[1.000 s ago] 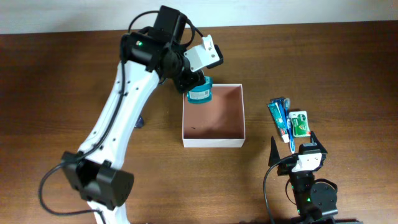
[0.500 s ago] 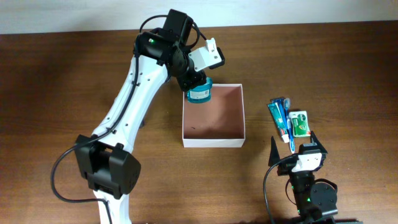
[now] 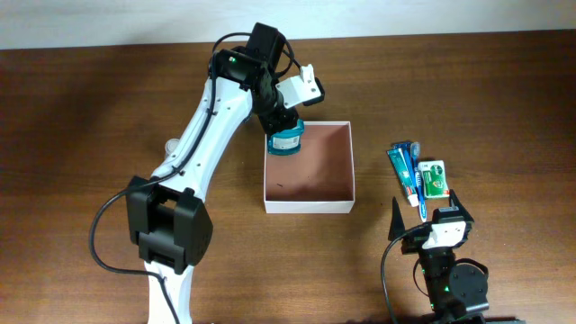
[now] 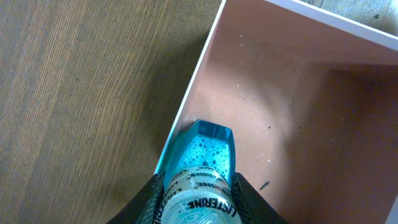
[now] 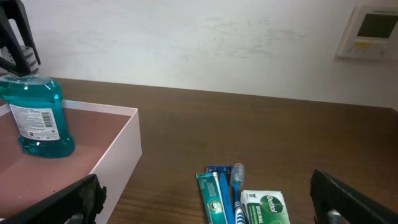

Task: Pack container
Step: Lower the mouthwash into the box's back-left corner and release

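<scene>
The container (image 3: 315,171), a square shallow white-walled box with a reddish-brown inside, sits mid-table. A teal mouthwash bottle (image 3: 288,140) stands upright in its back left corner, with my left gripper (image 3: 286,124) shut on its upper part. In the left wrist view the bottle (image 4: 204,168) points down between my dark fingers (image 4: 245,196), close to the container's white wall (image 4: 189,102). In the right wrist view the bottle (image 5: 38,115) has its base at the container floor (image 5: 68,168); whether it touches is unclear. My right gripper (image 3: 427,211) rests open near the front edge, holding nothing.
A toothpaste tube (image 3: 400,171), a blue toothbrush (image 3: 416,180) and a green-and-white soap box (image 3: 436,178) lie side by side right of the container, just beyond my right gripper. A small pale round object (image 3: 171,144) lies left of the left arm.
The left arm's lower links have swung to the right, while its gripper and the bottle stayed at the container's back left corner. The right arm has not moved.
</scene>
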